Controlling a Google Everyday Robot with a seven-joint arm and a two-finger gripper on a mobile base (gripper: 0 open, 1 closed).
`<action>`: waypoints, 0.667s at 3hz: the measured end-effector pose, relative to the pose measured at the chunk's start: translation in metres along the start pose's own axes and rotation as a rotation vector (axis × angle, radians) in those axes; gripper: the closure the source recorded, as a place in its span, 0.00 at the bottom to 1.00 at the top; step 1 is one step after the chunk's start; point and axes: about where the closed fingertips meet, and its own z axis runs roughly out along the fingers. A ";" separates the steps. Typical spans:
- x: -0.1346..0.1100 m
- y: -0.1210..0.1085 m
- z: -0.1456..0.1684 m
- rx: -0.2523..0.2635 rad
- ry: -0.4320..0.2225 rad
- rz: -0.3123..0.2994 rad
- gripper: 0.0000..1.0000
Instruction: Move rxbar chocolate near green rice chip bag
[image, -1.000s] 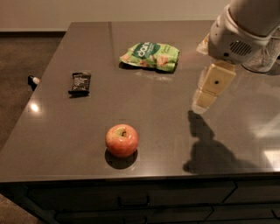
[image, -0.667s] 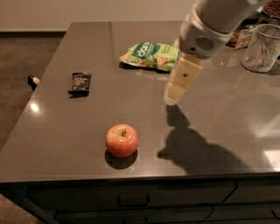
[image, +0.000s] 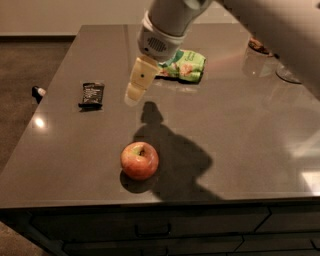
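The rxbar chocolate (image: 92, 93) is a small black bar with white lettering, lying flat on the left part of the grey table (image: 240, 125). The green rice chip bag (image: 186, 64) lies at the back middle, partly hidden behind my arm. My gripper (image: 134, 94) hangs above the table between the two, just right of the bar and in front of the bag. It holds nothing that I can see.
A red-yellow apple (image: 139, 160) stands near the front edge. Clear glassware (image: 287, 70) stands at the back right. A small object (image: 38, 92) lies on the floor left of the table. The table's left and front edges are close.
My arm and gripper have moved left across the table, from the right side to a spot just right of the bar. The bar, bag and apple have not moved.
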 end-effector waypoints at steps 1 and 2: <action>-0.037 -0.001 0.037 -0.040 0.002 0.030 0.00; -0.068 -0.004 0.076 -0.068 -0.008 0.069 0.00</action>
